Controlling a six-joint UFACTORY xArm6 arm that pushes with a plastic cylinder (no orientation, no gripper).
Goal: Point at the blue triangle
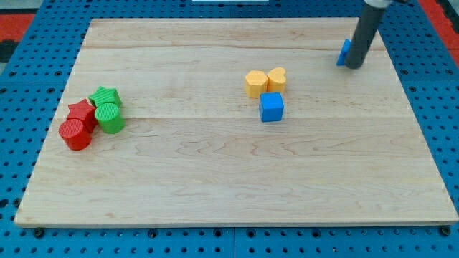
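Observation:
The blue triangle (344, 51) lies near the board's top right corner, mostly hidden behind my rod; only its left edge shows. My tip (354, 65) rests on the board touching the triangle's right side, just in front of it. A blue cube (272, 107) sits near the board's middle.
A yellow hexagon (255, 84) and a yellow heart (277, 79) stand together just above the blue cube. At the left are a green star (105, 96), a green cylinder (110, 117), a red star (82, 112) and a red cylinder (75, 134), bunched together. The wooden board (229, 186) lies on a blue pegboard.

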